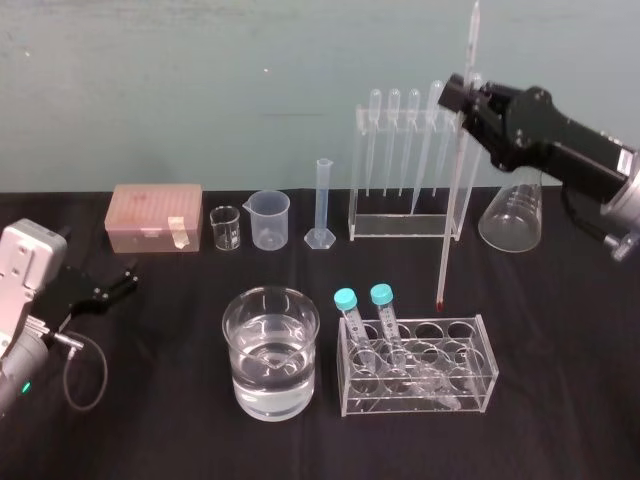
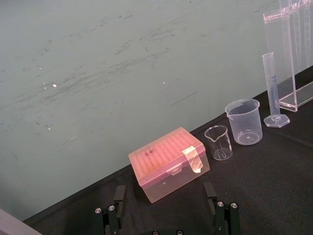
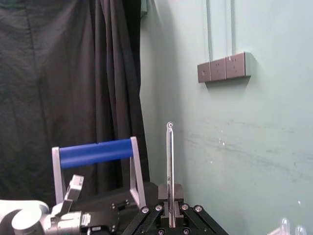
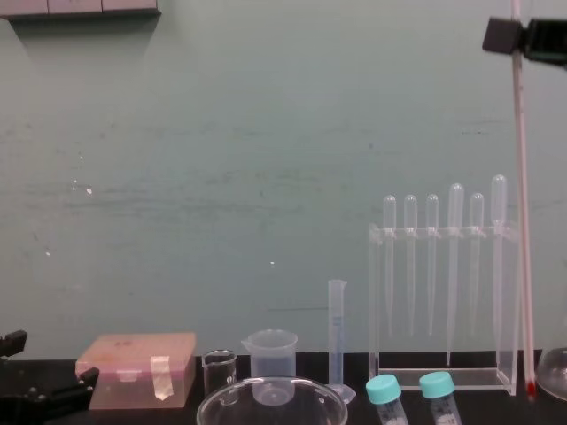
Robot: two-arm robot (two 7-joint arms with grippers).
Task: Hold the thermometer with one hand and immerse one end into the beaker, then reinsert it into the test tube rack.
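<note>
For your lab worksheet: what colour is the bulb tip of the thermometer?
Red. The bulb of the thermometer shows best in the head view.

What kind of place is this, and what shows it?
Probably a chemistry laboratory bench: a beaker of clear liquid, a graduated cylinder and pipettes in a tall rack stand on a black table. The right claw holds a thermometer near the rack; the left claw rests at the table's left.
</note>
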